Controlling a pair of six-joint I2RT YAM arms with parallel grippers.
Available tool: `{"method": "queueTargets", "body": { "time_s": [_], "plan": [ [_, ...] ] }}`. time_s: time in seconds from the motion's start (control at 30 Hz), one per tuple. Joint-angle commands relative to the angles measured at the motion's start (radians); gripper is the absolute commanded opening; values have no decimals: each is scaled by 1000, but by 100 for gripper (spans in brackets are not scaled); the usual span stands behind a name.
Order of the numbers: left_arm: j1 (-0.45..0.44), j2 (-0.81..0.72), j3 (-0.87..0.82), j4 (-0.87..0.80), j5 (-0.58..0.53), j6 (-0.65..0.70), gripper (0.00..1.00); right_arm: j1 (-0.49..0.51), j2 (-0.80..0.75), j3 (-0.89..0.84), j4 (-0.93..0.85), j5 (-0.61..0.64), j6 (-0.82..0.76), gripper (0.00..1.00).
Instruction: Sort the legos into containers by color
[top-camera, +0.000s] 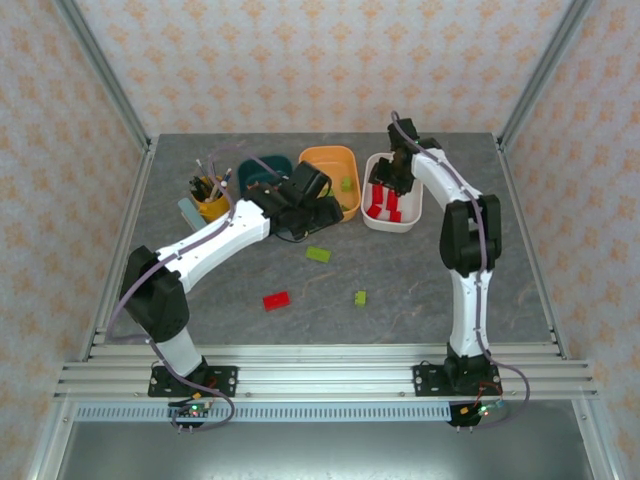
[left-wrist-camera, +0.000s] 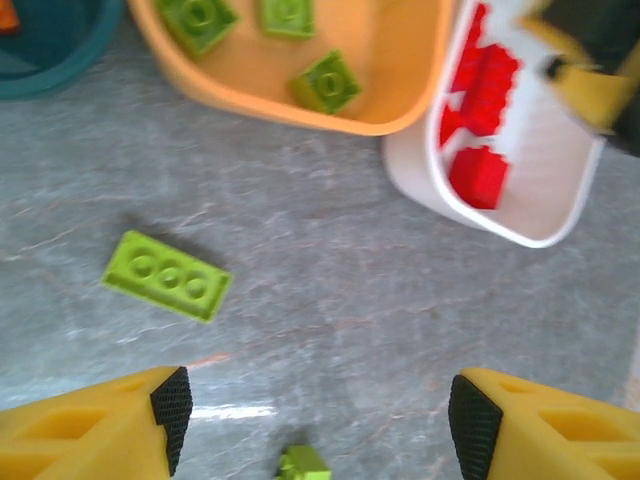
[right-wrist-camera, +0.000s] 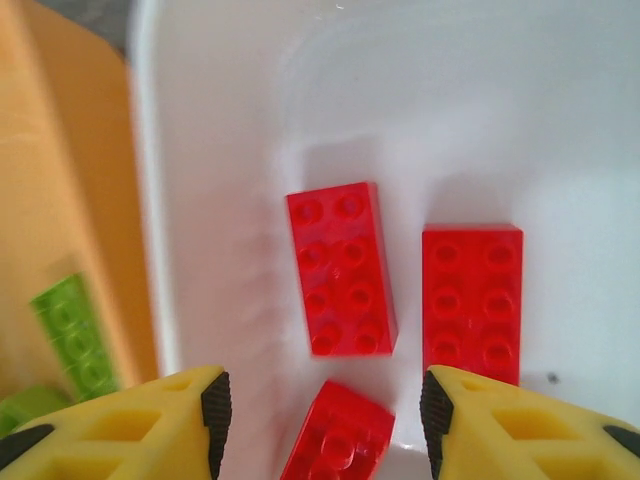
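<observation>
**Both pairs of fingers empty; three legos loose on the tabletop**

The left fingers (left-wrist-camera: 170, 405) are held apart and empty above the tabletop (left-wrist-camera: 330, 300). The green plate (left-wrist-camera: 166, 275) lies off-centre at 10 o'clock from them and a small green brick (left-wrist-camera: 303, 462) at 6 o'clock. A loose red brick (top-camera: 276, 300) is seen at 7 o'clock of the orange bin (top-camera: 325, 150). The right fingers (right-wrist-camera: 215, 410) are spread, clamped on nothing, over the red bricks (right-wrist-camera: 340, 268) in the white bin (right-wrist-camera: 200, 100). The thin plate could be pushed along rather than gripped unless the descent is re-centred. The bin rim could be snagged, or the neighbouring arm struck, on withdrawal.
</observation>
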Motion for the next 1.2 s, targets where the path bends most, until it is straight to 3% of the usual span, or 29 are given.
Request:
{"method": "queueTargets", "body": {
  "time_s": [0.0,0.2,0.43,0.6,0.8,1.17],
  "plan": [
    [-2,-18,-54,-131,-73,-174,70,61,-245,-138,85,50,-22,55],
    [-5,74,-66,-114,-48,-461,69,177,-671,-687,456,0,-39,56],
    [-29,204,31,-111,-94,-687,69,227,-1041,-1087,634,-102,26,61],
    [-31,294,65,-98,-101,-819,73,237,-1155,-1140,529,-127,27,62],
    [-31,369,135,-172,-123,-871,76,237,-1214,-1166,472,-124,24,62],
    [-20,441,153,-181,-134,-897,69,237,-1208,-1167,496,-128,48,62]
  ]
}}
